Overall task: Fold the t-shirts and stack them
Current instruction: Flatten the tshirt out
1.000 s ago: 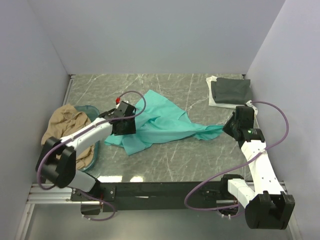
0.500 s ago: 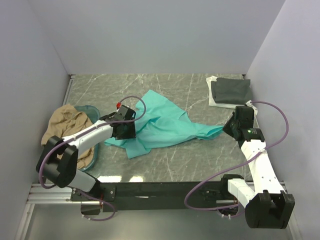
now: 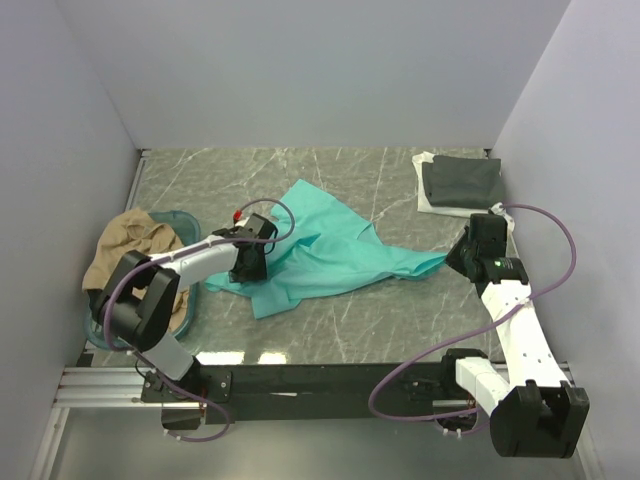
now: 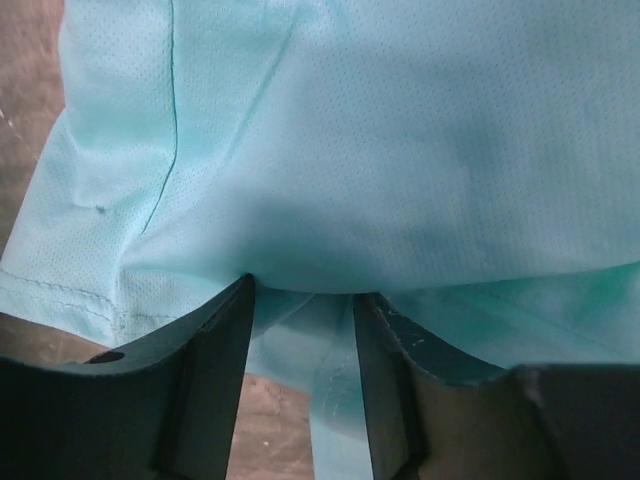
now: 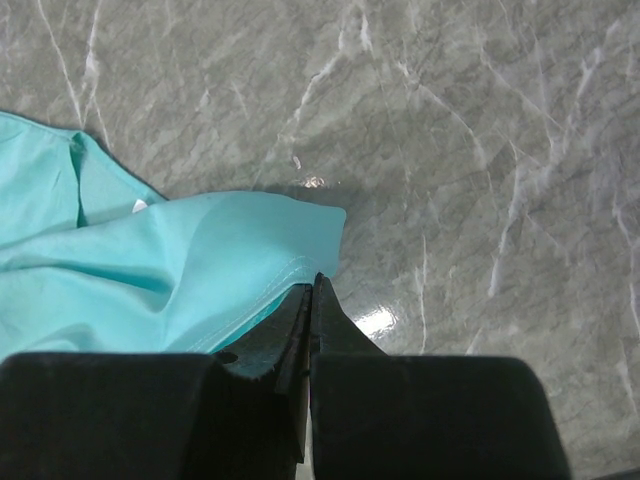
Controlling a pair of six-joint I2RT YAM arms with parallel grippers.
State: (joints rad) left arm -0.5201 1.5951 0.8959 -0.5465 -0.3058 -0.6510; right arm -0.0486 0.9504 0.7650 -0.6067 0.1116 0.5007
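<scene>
Left gripper point(image 4: 300, 292) stands half-open astride a fold of the teal t-shirt point(image 3: 335, 250), spread across the table point(image 3: 380, 320); right gripper point(image 5: 311, 284) pinches its right corner. Grabbing several bunched layers could pull it crooked.

The tabletop point(image 3: 350, 320) is grey stone-patterned, with pale veins running across it and a glossy spot of reflected light in the right wrist view. At its left side sits a teal translucent plastic basket point(image 3: 181, 216), of which only the far rim and right wall show. Plain pale walls point(image 3: 320, 70) close the scene at the far, left and right sides. A silvery rail point(image 3: 100, 385) runs along the near edge.
</scene>
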